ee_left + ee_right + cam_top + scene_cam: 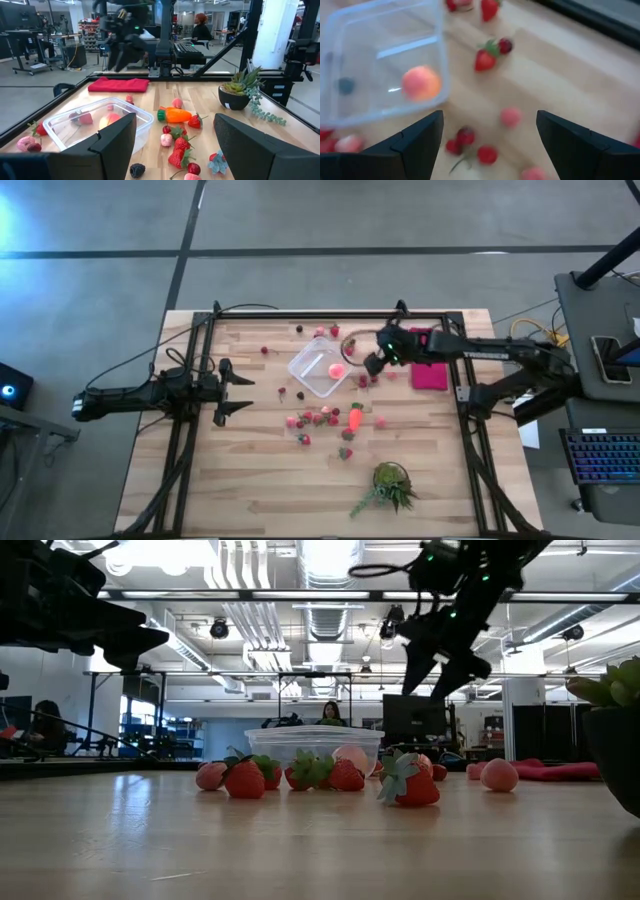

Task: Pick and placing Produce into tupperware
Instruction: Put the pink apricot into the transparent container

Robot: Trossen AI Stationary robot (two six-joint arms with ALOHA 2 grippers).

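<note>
- Two arms in play: right gripper (pixel 372 364) hangs above the table, fingers spread wide, empty, just at 3 o'clock of the small clear square plastic tupperware (pixel 319 367).
- One peach-pink piece (pixel 337 369) sits inside it.
- Red and pink berry produce (pixel 322 418) litters the 6 o'clock side.
- Left gripper (pixel 238 391) waits spread at 9 o'clock, a couple of loose berries between.

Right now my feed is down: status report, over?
Right gripper open, empty, raised beside tupperware. Left gripper open, waiting at left. Peach inside; most produce loose on table. Nothing blocking.
</note>
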